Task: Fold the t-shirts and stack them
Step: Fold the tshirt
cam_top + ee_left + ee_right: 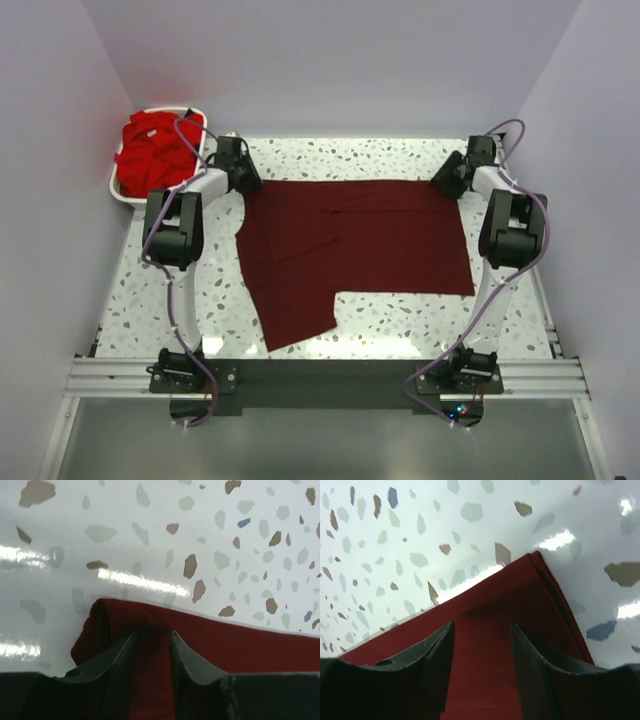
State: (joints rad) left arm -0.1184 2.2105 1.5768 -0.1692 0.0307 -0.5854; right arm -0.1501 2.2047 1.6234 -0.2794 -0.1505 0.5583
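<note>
A dark maroon t-shirt (pixel 350 240) lies spread on the speckled table, partly folded, with a flap reaching toward the near edge. My left gripper (pixel 245 180) is low at its far left corner. In the left wrist view the jaws (pixel 152 632) stand a little apart over the rolled cloth edge (pixel 95 625). My right gripper (pixel 445 185) is at the far right corner. In the right wrist view it (pixel 482 625) is open above the flat corner of the shirt (pixel 520 595). Bright red t-shirts (pixel 155 150) are heaped in a basket.
The white slotted basket (pixel 116 188) stands at the far left corner of the table, just beyond the left arm. White walls close in the table at the back and both sides. Bare speckled tabletop (pixel 400 310) shows near the shirt's front edge.
</note>
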